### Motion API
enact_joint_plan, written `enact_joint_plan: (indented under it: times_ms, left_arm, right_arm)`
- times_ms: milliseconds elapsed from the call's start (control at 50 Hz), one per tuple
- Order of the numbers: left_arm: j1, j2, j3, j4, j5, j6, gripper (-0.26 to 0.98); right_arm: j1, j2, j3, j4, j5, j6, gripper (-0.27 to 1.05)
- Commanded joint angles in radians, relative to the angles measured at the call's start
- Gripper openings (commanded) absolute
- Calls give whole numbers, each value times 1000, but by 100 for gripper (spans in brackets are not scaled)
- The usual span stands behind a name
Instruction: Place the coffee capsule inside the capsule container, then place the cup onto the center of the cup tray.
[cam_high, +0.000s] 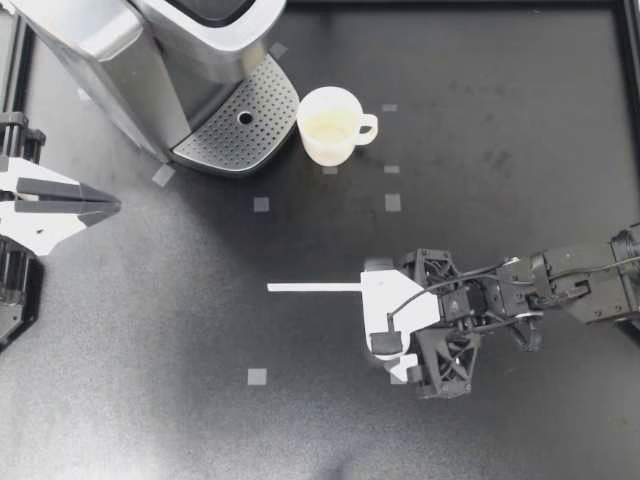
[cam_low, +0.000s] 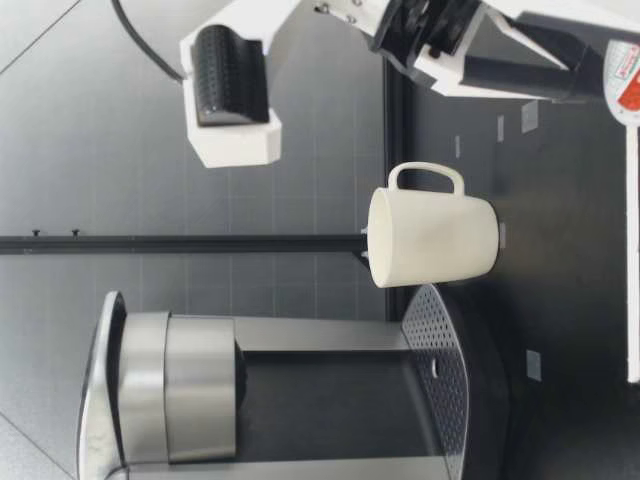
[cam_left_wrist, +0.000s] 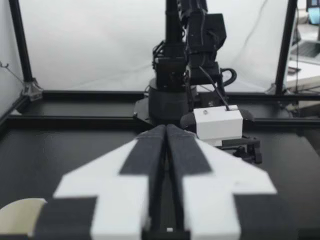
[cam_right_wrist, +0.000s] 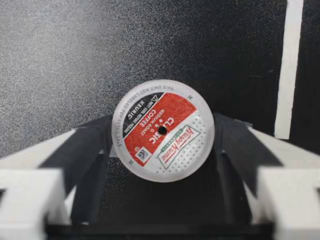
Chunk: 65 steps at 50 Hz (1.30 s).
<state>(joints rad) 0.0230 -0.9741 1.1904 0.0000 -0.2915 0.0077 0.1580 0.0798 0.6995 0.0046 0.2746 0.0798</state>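
Two jobs on the card, and neither is finished. Nearest to us, our right gripper (cam_high: 383, 325) points down at the table (cam_high: 150, 400) beside the white tape strip (cam_high: 310, 288). Its jaws are closing on the coffee capsule (cam_right_wrist: 162, 131) from both sides, foil lid facing up. So the pick is under way, though whether the capsule is off the table we cannot tell. Off to the side, our left gripper (cam_high: 112, 205) hangs with its jaws pressed together, holding nothing. Farther out, the cup (cam_high: 330, 125) stands upright on the table, just beside the perforated tray (cam_high: 240, 125), not on it. Beyond that sits the coffee machine (cam_high: 150, 60), and no open capsule slot shows on it. We reckon the carry and the drop are to come, then the whole cup move.
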Motion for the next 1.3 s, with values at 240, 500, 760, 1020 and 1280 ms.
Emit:
enact_joint_plan:
  times_ms: [240, 500, 760, 1020, 1280]
  left_arm:
    - [2, 69, -77, -2, 49, -9, 11]
    - [60, 216, -284, 0, 367, -11, 11]
    - [106, 345, -575, 37, 776, -14, 11]
    - [97, 592, -864, 279, 1216, -98, 11]
    - [-57, 779, -1011, 739, 1442, -290, 11]
  right_arm:
    - [5, -71, -20, -2, -6, 18, 54]
    - [-14, -213, 11, 6, -15, 117, 54]
    - [-63, -316, 104, 5, -61, 232, 54]
    - [-123, -397, 186, 17, -181, 252, 54]
    - [-138, -414, 224, 15, -218, 249, 54]
